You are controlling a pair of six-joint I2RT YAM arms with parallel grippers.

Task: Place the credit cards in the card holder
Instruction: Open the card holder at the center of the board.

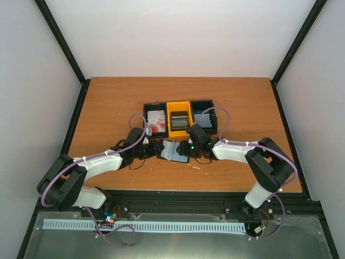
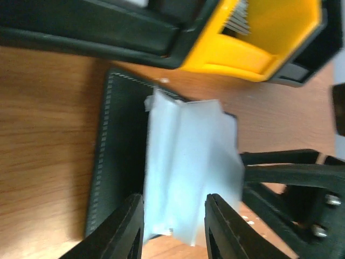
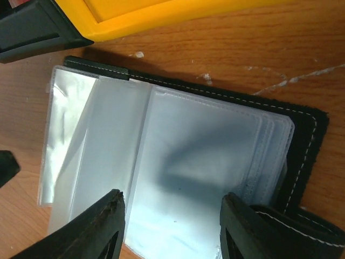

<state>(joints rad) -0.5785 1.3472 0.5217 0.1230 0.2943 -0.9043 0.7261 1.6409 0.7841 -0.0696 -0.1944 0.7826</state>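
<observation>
Currently the card holder (image 1: 175,151) lies spread open on the table (image 1: 108,108) at the middle of the top view. Its long axis runs left to right between my two tools, with the left gripper (image 1: 155,149) at its left end and the right gripper (image 1: 190,149) at its right end. Both are unclenched and carry nothing. On the left wrist feed the fingers (image 2: 126,229) stand apart at the bottom of the frame, with the lower edge of the clear sleeves (image 2: 183,162) showing between them. On the right wrist feed the gap is wider, with the sleeves filling the middle and the clasp strap (image 3: 302,229) at lower right. From these angles I can't tell whether either tool is pressing the holder down or only hovering over it. I see no card in any sleeve. The credit cards (image 1: 156,120) sit in a row of three bins just above the holder in the top view. White-and-red ones are in the left black bin (image 1: 155,105), dark ones in the yellow bin (image 1: 179,104), and blue ones in the right black bin (image 1: 203,102). So the reach is straight up-frame, across the holder's long axis. The left arm is nearer the white cards and the right arm nearer the blue. I'd send one tool up and leave the other at the holder to keep it spread.
</observation>
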